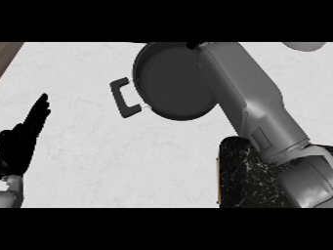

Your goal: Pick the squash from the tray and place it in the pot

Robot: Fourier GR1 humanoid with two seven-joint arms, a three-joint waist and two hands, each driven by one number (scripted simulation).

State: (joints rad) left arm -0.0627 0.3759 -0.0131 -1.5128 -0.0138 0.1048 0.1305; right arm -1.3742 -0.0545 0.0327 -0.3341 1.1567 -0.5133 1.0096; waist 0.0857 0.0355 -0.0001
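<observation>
the fingers of the left hand (21, 139) are straight and raised, resting near the counter's (90, 161) left edge, holding nothing. the right hand passes out of view beyond the pot's (173, 80) far rim, so i cannot tell what its fingers are doing. the squash shows nowhere, neither on the dark tray (252, 183) at the counter's near right edge nor in the pot. the risk, as i judge it: the right forearm (259, 107) lies over the pot's right rim and could shove the pot.
</observation>
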